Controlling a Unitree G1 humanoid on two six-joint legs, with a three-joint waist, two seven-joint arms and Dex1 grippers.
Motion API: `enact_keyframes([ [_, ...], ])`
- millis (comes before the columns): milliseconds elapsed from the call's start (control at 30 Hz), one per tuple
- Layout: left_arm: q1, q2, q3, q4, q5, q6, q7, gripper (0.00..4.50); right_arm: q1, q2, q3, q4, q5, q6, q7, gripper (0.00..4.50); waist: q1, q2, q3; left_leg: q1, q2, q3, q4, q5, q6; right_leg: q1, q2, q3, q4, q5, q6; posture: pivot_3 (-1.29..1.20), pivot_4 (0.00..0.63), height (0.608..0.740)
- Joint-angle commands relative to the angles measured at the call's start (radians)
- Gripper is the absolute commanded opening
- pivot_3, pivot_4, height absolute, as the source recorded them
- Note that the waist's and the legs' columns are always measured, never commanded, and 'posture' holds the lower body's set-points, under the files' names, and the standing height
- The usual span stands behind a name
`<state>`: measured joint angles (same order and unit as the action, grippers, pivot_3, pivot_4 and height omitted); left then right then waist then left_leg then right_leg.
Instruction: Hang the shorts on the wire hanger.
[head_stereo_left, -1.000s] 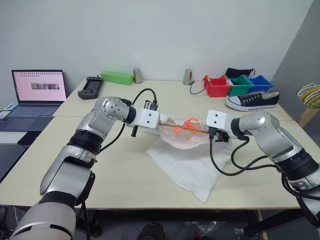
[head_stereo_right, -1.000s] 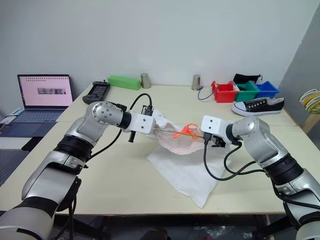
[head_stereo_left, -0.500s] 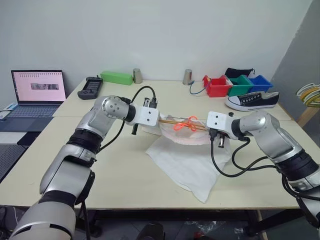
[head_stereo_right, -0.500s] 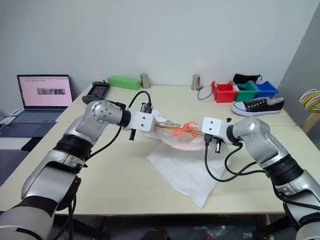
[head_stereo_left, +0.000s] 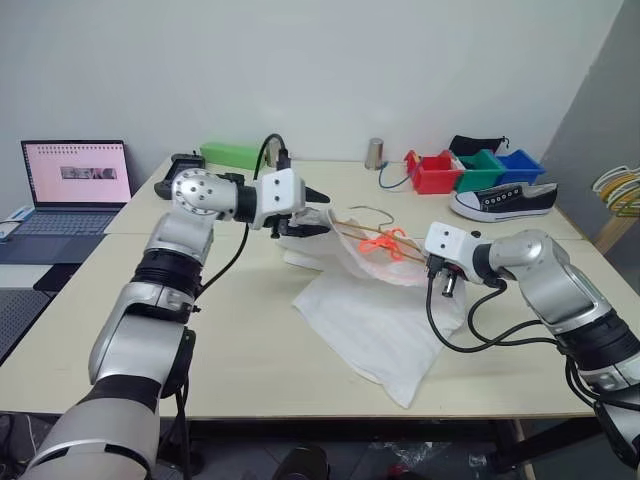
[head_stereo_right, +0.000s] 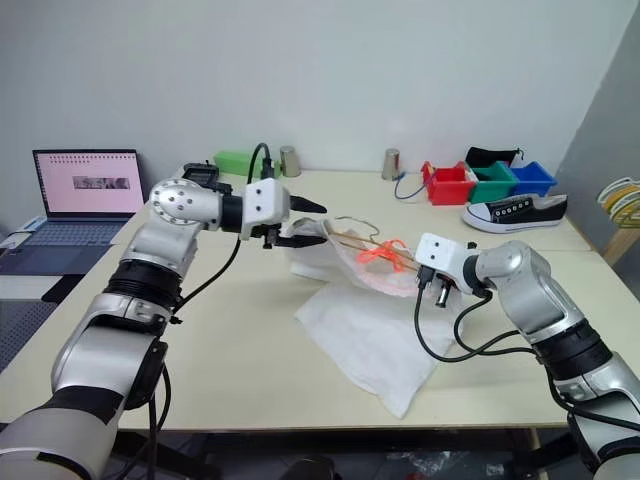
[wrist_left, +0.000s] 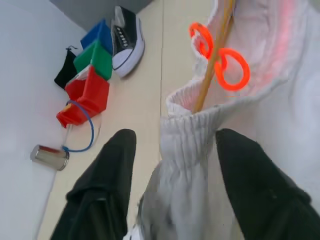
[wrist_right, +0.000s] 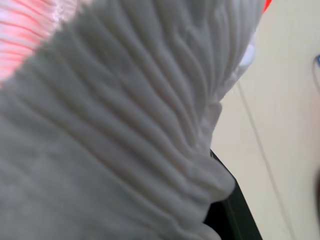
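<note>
The white shorts (head_stereo_left: 372, 322) lie spread on the table (head_stereo_left: 240, 330), with their gathered waistband (wrist_left: 187, 132) lifted at the far side. The wire hanger (head_stereo_left: 352, 231), thin and yellow-gold, runs inside the waistband, its small hook (head_stereo_left: 372, 210) poking up. An orange drawstring, tied in a bow, lies by the wire. My left gripper (head_stereo_left: 318, 210) hovers at the waistband's left end, open, its black fingers (wrist_left: 112, 165) on either side of the fabric. At the right end, my right gripper (head_stereo_left: 444, 283) is shut on the shorts' waistband, with fabric covering its fingertips.
At the back of the table are an open laptop (head_stereo_left: 76, 186), a green box (head_stereo_left: 233, 154), two metal cups (head_stereo_left: 275, 151), coloured bins (head_stereo_left: 470, 170) and a black-and-white shoe (head_stereo_left: 505, 202). More hangers (head_stereo_left: 620, 190) hang at the right edge.
My left gripper let go of the waistband, opened, and rose while turning. My right gripper shut on the waistband's right end. The hanger's hook end now sticks up higher.
</note>
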<state>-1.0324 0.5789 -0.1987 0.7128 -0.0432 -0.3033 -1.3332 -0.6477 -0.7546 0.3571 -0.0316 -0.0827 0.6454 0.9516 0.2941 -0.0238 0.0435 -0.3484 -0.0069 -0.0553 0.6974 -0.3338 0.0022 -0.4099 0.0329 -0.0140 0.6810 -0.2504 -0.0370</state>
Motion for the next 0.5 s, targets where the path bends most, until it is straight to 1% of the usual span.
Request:
enact_keyframes([
  [33,-0.014,0.033,0.029,-0.078,-0.049,0.079,-0.063,3.67,0.005,0.002,-0.089,-0.060,0.040,0.059,-0.021,0.00,-0.001,0.000,0.000,0.000,0.000,0.000,0.000,0.000,0.000,0.000,0.000,0.000,0.000,0.000,0.000,0.34,0.000,0.740],
  [67,-0.019,0.034,0.040,-0.089,-0.060,0.105,-0.059,3.82,0.018,0.007,-0.110,-0.070,0.055,0.089,-0.028,0.00,-0.001,0.000,0.000,0.000,0.000,0.000,0.000,0.000,0.000,0.000,0.000,0.000,0.000,0.000,0.000,0.33,0.000,0.740],
  [167,-0.029,0.031,0.063,-0.112,-0.080,0.158,-0.039,4.49,0.043,0.017,-0.151,-0.098,0.085,0.153,-0.042,0.00,-0.002,0.000,0.000,0.000,0.000,0.000,0.000,0.000,0.000,0.000,0.000,0.000,0.000,0.000,0.000,0.33,0.000,0.740],
  [267,-0.038,0.008,0.124,-0.121,-0.117,0.242,0.056,4.49,0.114,0.060,-0.263,-0.182,0.148,0.314,-0.101,0.00,0.000,0.000,0.000,0.000,0.000,-0.001,0.000,0.000,0.000,0.000,0.000,0.000,0.000,0.000,0.000,0.33,0.000,0.740],
  [333,-0.002,-0.010,0.138,-0.166,-0.131,0.278,0.088,4.49,0.148,0.104,-0.337,-0.239,0.181,0.421,-0.151,0.00,0.000,0.000,0.000,0.000,0.000,-0.001,0.000,0.000,0.000,0.000,0.000,0.000,0.000,0.000,0.000,0.32,0.000,0.740],
  [433,0.103,-0.080,0.127,-0.337,-0.174,0.362,0.147,4.49,0.234,0.218,-0.473,-0.381,0.212,0.605,-0.253,0.00,0.002,0.001,-0.001,0.000,0.000,-0.001,0.000,0.000,0.000,0.000,-0.001,0.001,0.000,0.000,0.000,0.30,0.000,0.740],
  [500,0.141,-0.123,0.120,-0.417,-0.187,0.402,0.188,4.49,0.262,0.297,-0.545,-0.446,0.212,0.704,-0.320,0.00,0.003,0.002,-0.002,0.001,0.001,-0.003,-0.001,0.000,0.000,0.001,-0.003,0.001,0.000,0.000,0.000,0.29,0.000,0.740],
])
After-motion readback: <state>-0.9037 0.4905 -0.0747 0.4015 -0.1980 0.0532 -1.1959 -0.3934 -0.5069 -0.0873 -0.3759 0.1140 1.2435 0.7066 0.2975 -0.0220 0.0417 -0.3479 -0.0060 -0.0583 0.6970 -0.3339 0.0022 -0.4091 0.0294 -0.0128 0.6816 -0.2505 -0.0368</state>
